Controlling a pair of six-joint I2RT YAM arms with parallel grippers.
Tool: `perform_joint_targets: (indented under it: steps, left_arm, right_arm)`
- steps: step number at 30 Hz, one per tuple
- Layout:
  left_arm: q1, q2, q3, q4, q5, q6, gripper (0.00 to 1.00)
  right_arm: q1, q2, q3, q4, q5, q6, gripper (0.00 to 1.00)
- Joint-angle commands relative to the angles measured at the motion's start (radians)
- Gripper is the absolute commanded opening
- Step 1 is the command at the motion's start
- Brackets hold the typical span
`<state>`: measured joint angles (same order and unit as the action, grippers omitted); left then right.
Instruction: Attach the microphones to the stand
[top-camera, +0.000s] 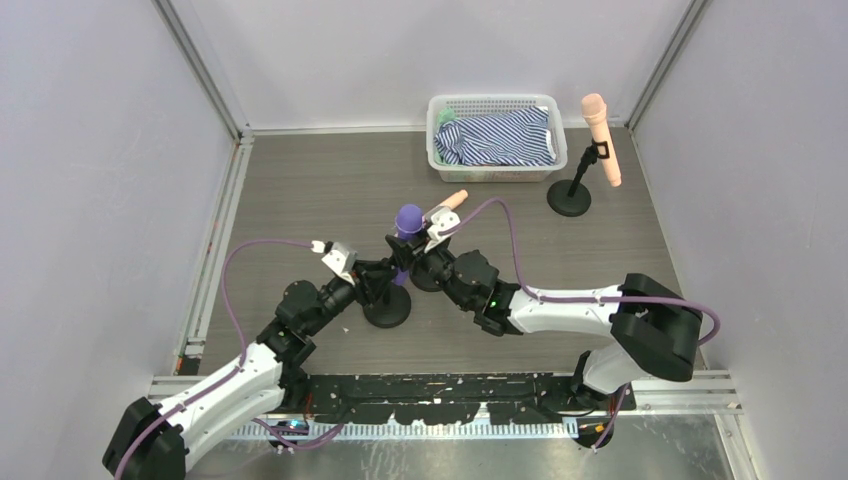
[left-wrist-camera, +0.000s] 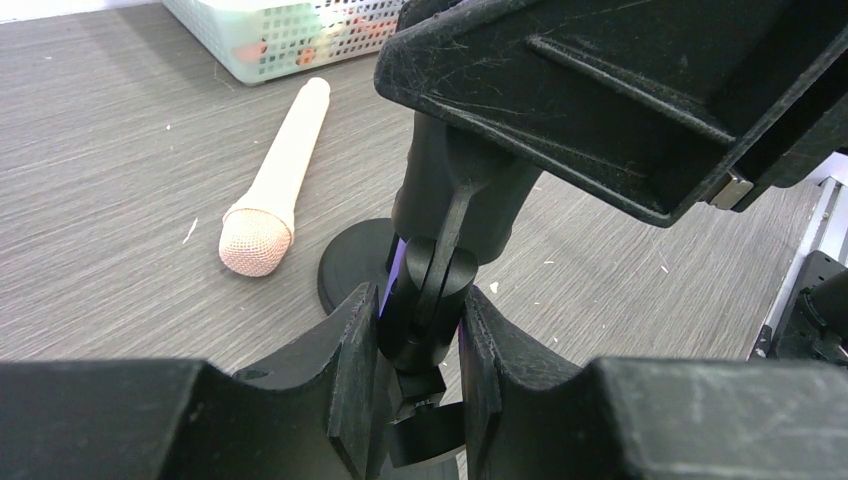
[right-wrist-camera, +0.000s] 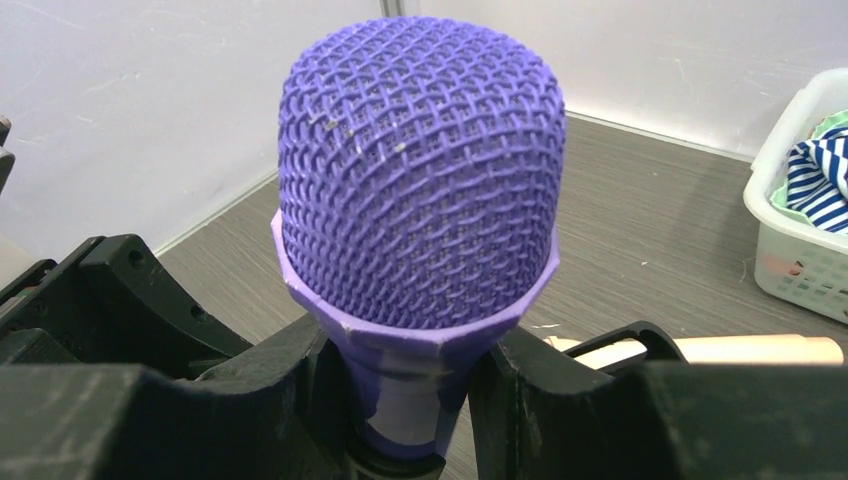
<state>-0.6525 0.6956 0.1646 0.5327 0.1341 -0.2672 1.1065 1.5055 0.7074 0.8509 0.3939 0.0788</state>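
Note:
The purple microphone (top-camera: 408, 218) stands upright in the middle of the table, its mesh head filling the right wrist view (right-wrist-camera: 420, 170). My right gripper (top-camera: 422, 247) (right-wrist-camera: 405, 390) is shut on its neck just under the head. My left gripper (top-camera: 383, 277) (left-wrist-camera: 422, 330) is shut on the black clip joint (left-wrist-camera: 428, 295) of the near stand (top-camera: 388, 308), directly below the microphone. One peach-pink microphone (top-camera: 602, 138) sits clipped in the far stand (top-camera: 569, 197). Another peach-pink microphone (left-wrist-camera: 275, 190) lies flat on the table (top-camera: 452, 201), partly hidden behind my right gripper.
A white basket (top-camera: 495, 168) with striped cloth sits at the back, also in the left wrist view (left-wrist-camera: 290, 45) and the right wrist view (right-wrist-camera: 790, 250). A second round black base (left-wrist-camera: 350, 262) stands just beyond the held joint. Walls enclose the table.

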Motion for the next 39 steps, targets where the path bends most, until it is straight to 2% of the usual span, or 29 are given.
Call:
perform_joint_targets:
  steps: [1,11,18,32,36,39]
  left_arm:
    - [-0.012,0.042,0.033,-0.039,0.044,0.005,0.0]
    - [-0.012,0.036,0.033,-0.042,0.047,0.005,0.0]
    - [-0.012,0.033,0.033,-0.043,0.047,0.005,0.0]
    - [-0.012,0.01,0.029,-0.058,0.04,0.006,0.0]
    - [-0.012,0.002,0.026,-0.063,0.036,0.008,0.0]
    - [-0.012,0.006,0.027,-0.061,0.037,0.008,0.0]
  right_arm:
    - [0.062,0.122,-0.099,-0.665,-0.061,-0.152,0.01]
    - [0.106,0.063,0.104,-0.943,0.109,-0.341,0.01]
    - [0.157,0.096,0.24,-1.094,0.24,-0.445,0.01]
    - [0.22,0.189,0.424,-1.184,0.432,-0.565,0.01]
    - [0.225,0.182,0.46,-1.176,0.452,-0.529,0.09]
    - [0.23,0.162,0.472,-1.158,0.48,-0.517,0.2]
